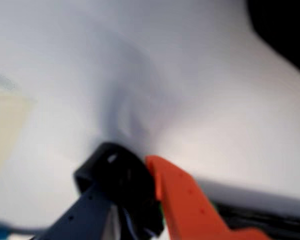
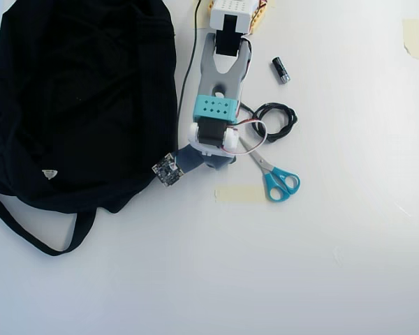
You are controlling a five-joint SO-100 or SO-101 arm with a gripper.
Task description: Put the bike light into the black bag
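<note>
We note orange-and-navy fingers (image 1: 127,192) clamped on the small black rubbery bike light (image 1: 121,182), just right of the large black fabric bag (image 2: 84,98) on the white tabletop (image 2: 335,265).

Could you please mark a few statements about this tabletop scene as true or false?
1. The gripper is shut on the bike light. True, as the wrist view shows.
2. The scissors have red handles. False: the handles are blue.
3. The black bag lies left of the arm in the overhead view. True.
4. The coiled cable lies on the bag. False: it lies on the table, right of the arm.
5. The small black cylinder lies inside the bag. False: it lies on the table.
</note>
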